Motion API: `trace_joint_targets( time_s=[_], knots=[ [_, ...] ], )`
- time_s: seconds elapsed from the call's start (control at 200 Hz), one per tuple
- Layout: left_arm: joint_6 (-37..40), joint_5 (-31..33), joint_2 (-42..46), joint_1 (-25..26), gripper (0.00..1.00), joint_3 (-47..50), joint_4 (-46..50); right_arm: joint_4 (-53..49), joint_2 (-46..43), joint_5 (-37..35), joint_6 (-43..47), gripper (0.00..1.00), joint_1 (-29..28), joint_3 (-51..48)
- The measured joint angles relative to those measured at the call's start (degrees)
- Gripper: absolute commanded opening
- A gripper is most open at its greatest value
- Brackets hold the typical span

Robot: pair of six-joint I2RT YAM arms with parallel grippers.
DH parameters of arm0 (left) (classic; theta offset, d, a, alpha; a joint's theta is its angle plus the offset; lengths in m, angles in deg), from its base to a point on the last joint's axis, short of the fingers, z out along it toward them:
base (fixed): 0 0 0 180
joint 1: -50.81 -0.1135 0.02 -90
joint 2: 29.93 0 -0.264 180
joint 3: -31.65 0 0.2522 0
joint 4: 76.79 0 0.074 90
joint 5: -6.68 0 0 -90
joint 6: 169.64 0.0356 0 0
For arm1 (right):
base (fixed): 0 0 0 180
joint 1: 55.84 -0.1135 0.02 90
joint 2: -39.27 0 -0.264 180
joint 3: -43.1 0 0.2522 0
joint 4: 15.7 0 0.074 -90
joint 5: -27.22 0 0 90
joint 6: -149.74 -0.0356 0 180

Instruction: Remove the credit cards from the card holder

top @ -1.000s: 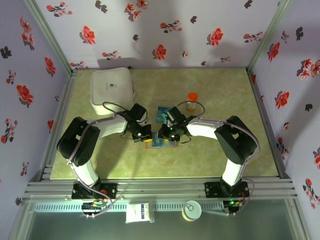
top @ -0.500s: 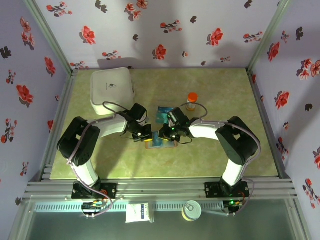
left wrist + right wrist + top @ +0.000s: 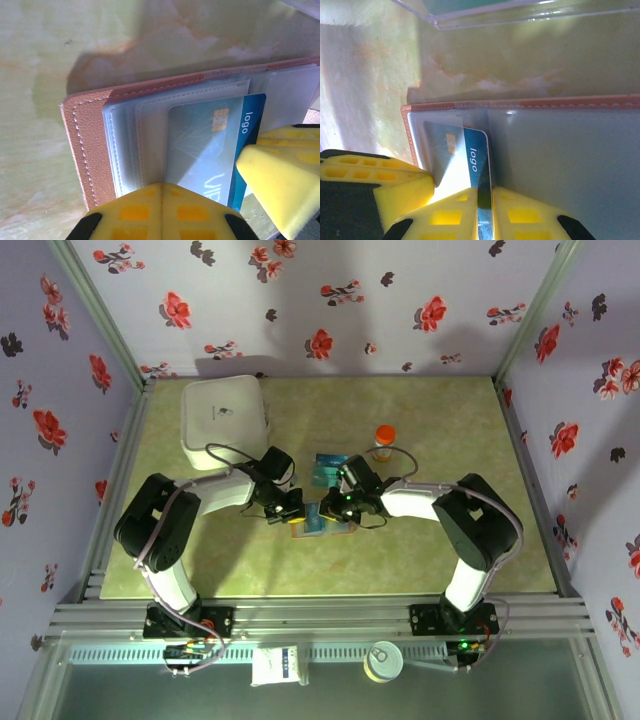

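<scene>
While blue card (image 3: 472, 150) sits partly out of sleeve (image 3: 150, 125), right fingers (image 3: 452, 215) close around its edge; left fingers (image 3: 135, 212), together, pin open card holder (image 3: 82, 150) on bench (image 3: 450, 440), top view centre. Extraction incomplete; other cards unconfirmed.

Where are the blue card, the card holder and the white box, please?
blue card (image 3: 212, 147), left wrist view, its middle.
card holder (image 3: 82, 145), left wrist view, its brown stitched rim.
white box (image 3: 225, 420), top view, its lid.

One card holder (image 3: 85, 145), one blue card (image 3: 200, 145) inside, one white box (image 3: 225, 418), one bottle (image 3: 384, 440).
</scene>
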Motion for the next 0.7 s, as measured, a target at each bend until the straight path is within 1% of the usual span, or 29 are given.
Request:
trace_joint_targets(
  time_s=[0.19, 0.42, 0.7],
  knots=[
    [0.0, 0.0, 0.0, 0.0, 0.01, 0.0, 0.0, -0.9, -2.6, 0.0, 0.5, 0.11, 1.5, -1.3],
    [0.0, 0.0, 0.0, 0.0, 0.01, 0.0, 0.0, -3.1, -5.8, -0.4, 1.8, 0.10, 2.3, -1.6],
    [0.0, 0.0, 0.0, 0.0, 0.01, 0.0, 0.0, -10.0, -8.2, -3.2, 5.0, 0.08, 2.6, -0.3]
  ],
)
